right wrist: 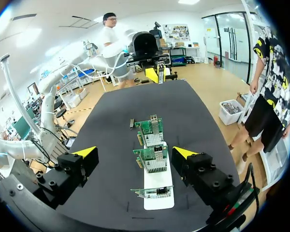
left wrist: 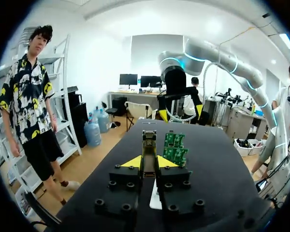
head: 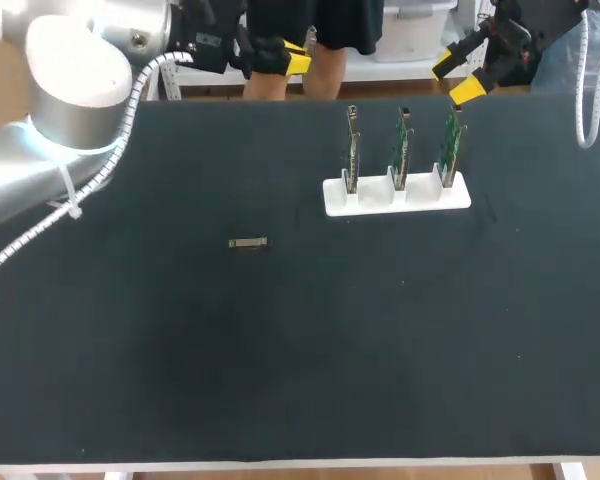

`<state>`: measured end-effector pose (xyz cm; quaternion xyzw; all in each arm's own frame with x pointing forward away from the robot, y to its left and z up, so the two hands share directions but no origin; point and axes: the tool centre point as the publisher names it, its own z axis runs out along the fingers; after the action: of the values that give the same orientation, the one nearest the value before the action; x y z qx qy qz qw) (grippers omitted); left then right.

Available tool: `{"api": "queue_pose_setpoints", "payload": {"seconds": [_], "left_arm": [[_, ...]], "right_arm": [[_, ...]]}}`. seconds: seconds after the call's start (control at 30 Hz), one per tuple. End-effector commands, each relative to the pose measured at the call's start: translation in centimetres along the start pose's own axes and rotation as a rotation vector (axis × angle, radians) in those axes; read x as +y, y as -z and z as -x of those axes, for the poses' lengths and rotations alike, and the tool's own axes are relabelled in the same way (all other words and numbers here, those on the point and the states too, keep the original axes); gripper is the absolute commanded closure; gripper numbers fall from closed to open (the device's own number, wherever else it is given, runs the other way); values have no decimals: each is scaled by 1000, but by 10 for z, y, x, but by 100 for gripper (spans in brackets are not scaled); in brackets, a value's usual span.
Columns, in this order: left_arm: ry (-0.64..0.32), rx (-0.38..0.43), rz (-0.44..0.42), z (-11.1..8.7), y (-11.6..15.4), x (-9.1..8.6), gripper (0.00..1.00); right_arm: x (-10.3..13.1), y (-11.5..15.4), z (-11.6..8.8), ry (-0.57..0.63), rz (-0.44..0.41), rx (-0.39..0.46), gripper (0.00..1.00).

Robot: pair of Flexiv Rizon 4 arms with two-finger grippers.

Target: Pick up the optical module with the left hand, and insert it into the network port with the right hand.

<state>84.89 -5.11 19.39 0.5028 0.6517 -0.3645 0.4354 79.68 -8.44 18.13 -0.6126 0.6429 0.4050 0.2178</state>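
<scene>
**Left gripper holds module at far edge; right gripper open by the cards**

Left gripper (left wrist: 149,163): up at the far edge of the table (head: 280,380), left of centre in the head view. Jaws drawn narrow, with both yellow tips pressed against a slim metal optical module (left wrist: 148,140). The module stands upright between them and its end sticks out past the tips.

Right gripper (right wrist: 135,152): jaws wide, nothing between them. In the head view it hangs near the far edge, just behind the right-hand card. Its own view looks down the row of cards.

White holder (head: 395,196): on the table, right of centre, nearer the far edge. Three green cards (head: 402,148) stand upright in it, side by side, each in its own slot. A metal network port (right wrist: 159,155) shows on the middle card. Ports on the other two are harder to make out.

Small metal piece (head: 247,243): lies flat on the table, left of the holder and well apart from it, nearer the front. It is bar-shaped and of a like size to the held module. Cannot tell what it is. Neither gripper is near it.
</scene>
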Motion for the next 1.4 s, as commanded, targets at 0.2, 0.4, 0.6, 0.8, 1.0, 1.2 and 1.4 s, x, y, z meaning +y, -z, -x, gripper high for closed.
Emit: {"api": "queue_pose_setpoints", "payload": {"seconds": [0.2, 0.4, 0.6, 0.8, 1.0, 1.2, 1.4], "left_arm": [[-43, -151, -70, 25, -20, 2, 100], [-57, -147, -100, 30, -29, -8, 100], [-41, -163, -102, 28, -36, -17, 100], [-29, -190, -105, 27, -44, -20, 100], [-28, -212, -119, 29, -54, -25, 100], [-27, -226, -147, 30, -64, -33, 100], [-21, -232, -172, 31, -73, -41, 100]], "right_arm": [[-7, 3, 2, 0, 479, 2, 0], [-7, 3, 2, 0, 479, 2, 0], [-7, 3, 2, 0, 479, 2, 0], [-7, 3, 2, 0, 479, 2, 0], [-7, 3, 2, 0, 479, 2, 0], [-7, 3, 2, 0, 479, 2, 0], [-7, 3, 2, 0, 479, 2, 0]]}}
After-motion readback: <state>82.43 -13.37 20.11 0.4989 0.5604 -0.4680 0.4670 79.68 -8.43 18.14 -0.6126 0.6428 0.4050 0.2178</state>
